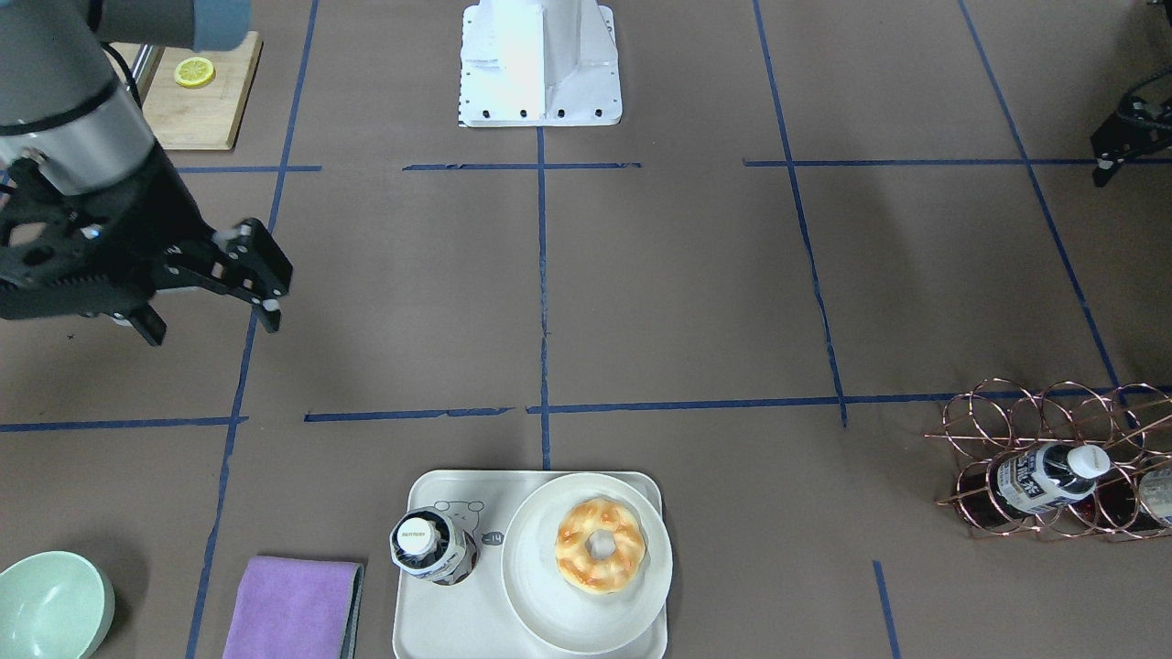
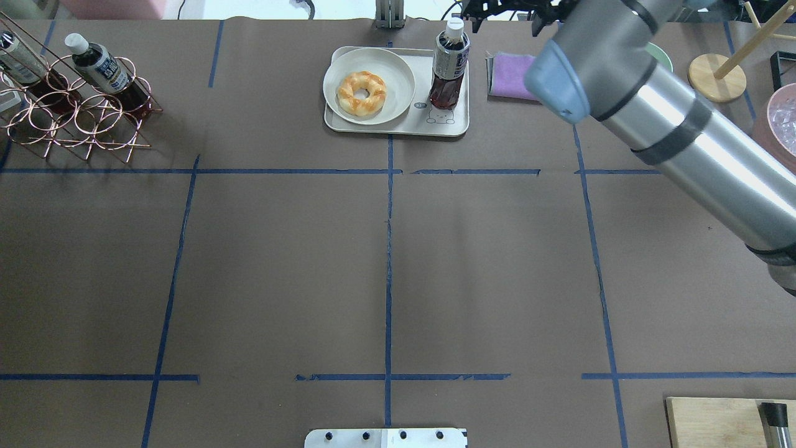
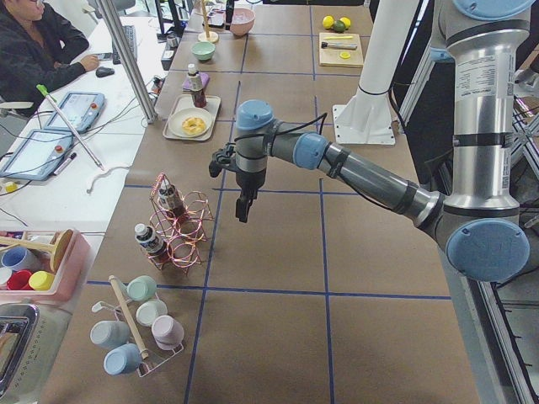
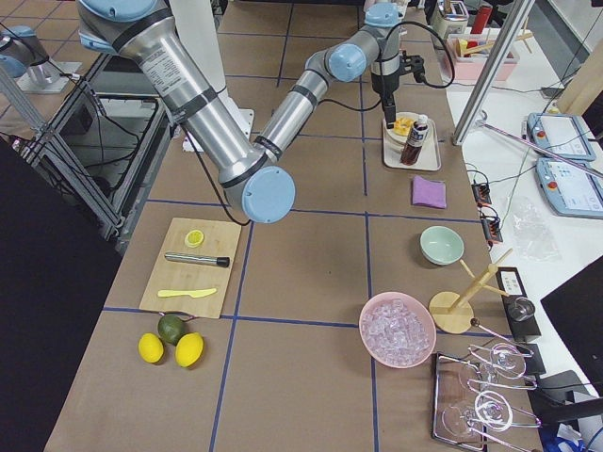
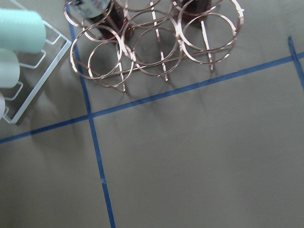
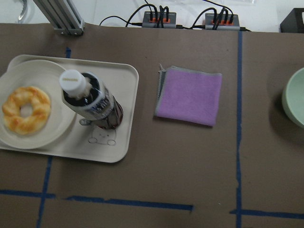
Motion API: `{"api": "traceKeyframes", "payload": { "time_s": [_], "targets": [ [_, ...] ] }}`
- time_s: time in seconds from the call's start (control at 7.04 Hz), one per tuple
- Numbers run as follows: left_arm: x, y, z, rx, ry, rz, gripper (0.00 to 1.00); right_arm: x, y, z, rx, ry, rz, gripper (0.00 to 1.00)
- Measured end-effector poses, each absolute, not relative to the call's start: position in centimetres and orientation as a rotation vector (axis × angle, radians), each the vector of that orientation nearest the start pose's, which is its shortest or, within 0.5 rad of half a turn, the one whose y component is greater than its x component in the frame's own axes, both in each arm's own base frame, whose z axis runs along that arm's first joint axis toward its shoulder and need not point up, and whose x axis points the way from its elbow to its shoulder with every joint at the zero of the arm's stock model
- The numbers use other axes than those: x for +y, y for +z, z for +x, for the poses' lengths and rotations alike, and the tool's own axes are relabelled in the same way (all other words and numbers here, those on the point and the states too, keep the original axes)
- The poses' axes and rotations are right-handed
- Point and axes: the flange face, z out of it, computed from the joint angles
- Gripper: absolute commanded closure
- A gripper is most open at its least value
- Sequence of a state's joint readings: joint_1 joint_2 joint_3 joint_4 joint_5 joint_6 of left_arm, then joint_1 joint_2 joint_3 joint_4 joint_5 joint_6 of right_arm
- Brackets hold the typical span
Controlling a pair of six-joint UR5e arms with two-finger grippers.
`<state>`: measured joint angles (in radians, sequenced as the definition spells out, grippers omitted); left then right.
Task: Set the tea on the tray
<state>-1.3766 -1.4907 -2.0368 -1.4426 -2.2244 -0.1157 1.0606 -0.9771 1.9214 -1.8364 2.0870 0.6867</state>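
**Tea on the tray:** The tea is standing upright on the tray at the bottom centre of the front-facing view. Its base is sitting by the small bear drawing, just beside the round plate that is carrying a doughnut. The right gripper is hanging at the left of that frame, well apart from the bottle, its fingers spread and holding nothing. The left gripper is pointing down near the copper wire rack at the lower right, where similar bottles are lying. Its fingers are apart. A purple cloth is lying just left of the tray.
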Motion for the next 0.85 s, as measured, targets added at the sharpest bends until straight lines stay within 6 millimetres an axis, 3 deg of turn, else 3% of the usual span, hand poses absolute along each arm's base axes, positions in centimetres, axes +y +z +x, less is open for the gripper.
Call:
{"api": "traceKeyframes", "payload": {
  "time_s": [0.14, 0.43, 0.57, 0.85],
  "targets": [
    [-46.1, 53.0, -1.6, 0.735, 0.138, 0.107, 0.00, -54.6, 23.5, -17.9, -0.781, -0.052, 0.252, 0.00],
    [-46.7, 59.1, -5.6, 0.798, 0.086, 0.049, 0.00, -53.0, 33.2, -8.1, -0.779, -0.169, 0.220, 0.00],
    [-46.7, 61.1, -6.3, 0.809, 0.065, 0.020, 0.00, -52.7, 39.0, -2.8, -0.779, -0.228, 0.208, 0.00],
    [-46.4, 63.5, -6.7, 0.821, 0.037, -0.022, 0.00, -52.0, 50.8, 5.5, -0.809, -0.275, 0.161, 0.00]
  ]
}}
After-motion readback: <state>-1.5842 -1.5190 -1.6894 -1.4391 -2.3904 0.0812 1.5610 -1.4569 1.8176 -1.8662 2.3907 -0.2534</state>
